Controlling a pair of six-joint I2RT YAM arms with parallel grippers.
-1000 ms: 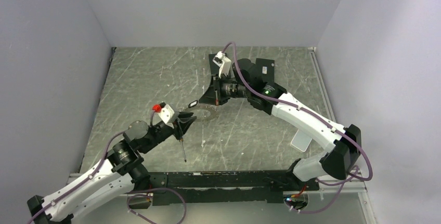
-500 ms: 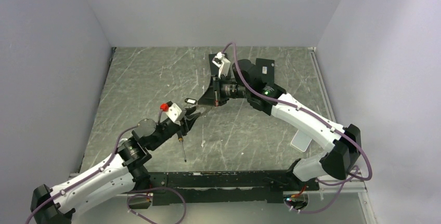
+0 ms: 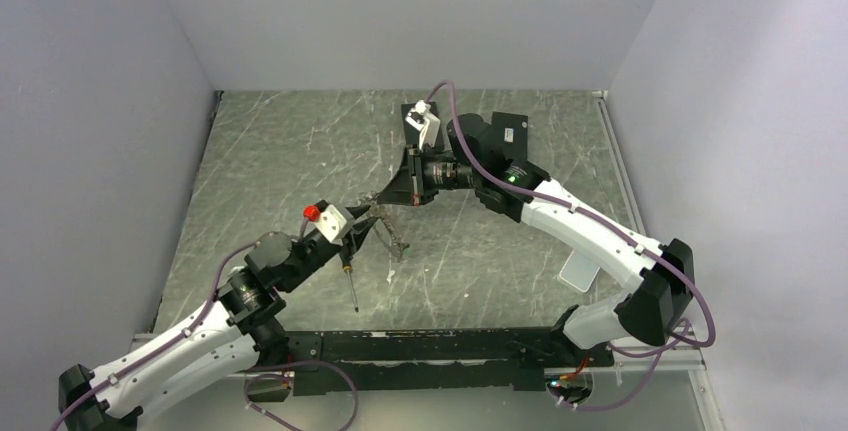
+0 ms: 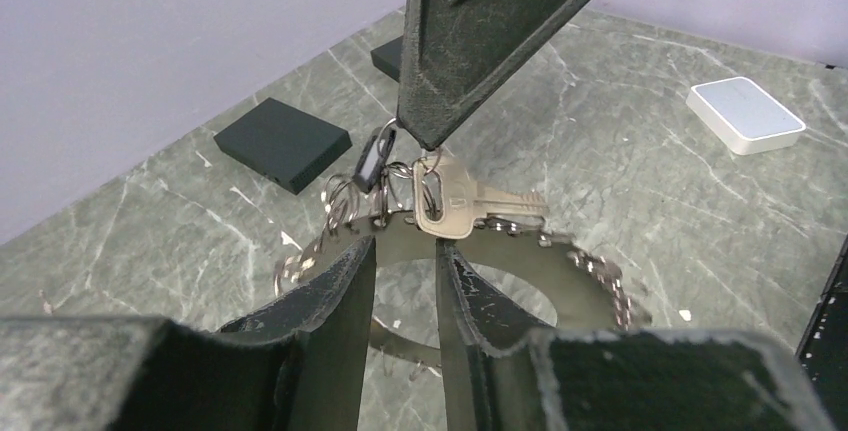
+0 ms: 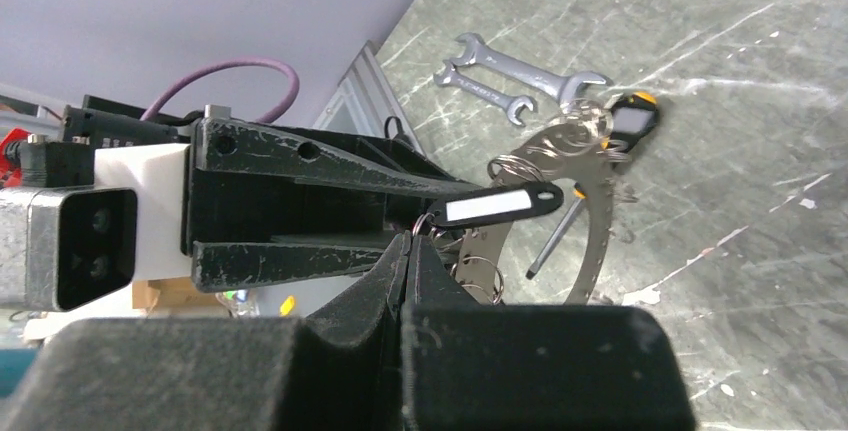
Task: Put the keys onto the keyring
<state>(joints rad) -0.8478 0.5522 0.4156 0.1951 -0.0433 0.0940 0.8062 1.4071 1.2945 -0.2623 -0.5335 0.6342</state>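
Top view: scratched grey-green stone-look table [image 3: 270,151], walled on three sides, with free room upper left and lower right; a screwdriver [image 3: 352,291] lies just below where the grippers meet mid-frame. The keyring [image 4: 590,269] is a flat dull metal band edged with small wire loops, held up at centre frame, and the left gripper [image 4: 403,251] is part open at the band with a narrow gap. The right gripper [image 5: 405,248] is clamped tight on the wire loops carrying the silver keys [image 4: 470,199] and a black tag [image 5: 498,203], at the band's top edge.
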